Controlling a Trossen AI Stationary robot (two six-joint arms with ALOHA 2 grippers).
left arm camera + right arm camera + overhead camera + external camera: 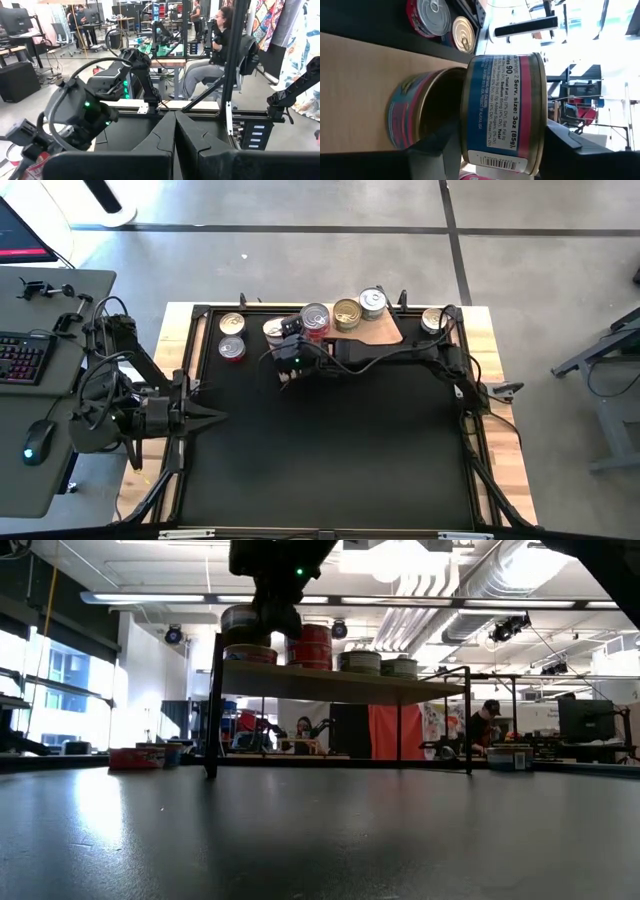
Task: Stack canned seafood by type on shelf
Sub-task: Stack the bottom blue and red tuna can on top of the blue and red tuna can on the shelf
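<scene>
The shelf (385, 332) is a light-brown board on thin legs (330, 685) at the table's far edge. On it stand a tin with a blue-and-red label (417, 110), a red tin stack (310, 645) and two more tins (358, 662) (398, 666). My right gripper (502, 152) reaches to the shelf's left end (283, 332) and is shut on another blue-and-red tin (502, 110), held just above the like tin (250, 653). Two tins (231, 323) (232, 348) rest on the table left of the shelf, and one (433, 319) to its right. My left gripper (216, 417) waits shut at the table's left edge. My right gripper pinches the tin by its two flat ends, one finger (437, 152) against the end facing the shelf (466, 145), the other (570, 150) on the opposite end. The fingers come from the table's right, slanting a little down. The tin stays upright and clear of the tin below.
Black frame bars (205, 330) edge the table. Cables (400, 352) trail along my right arm over the mat. The black mat (330, 450) in front of the shelf holds no objects. A desk with keyboard (25, 360) stands left of the table; people sit beyond it.
</scene>
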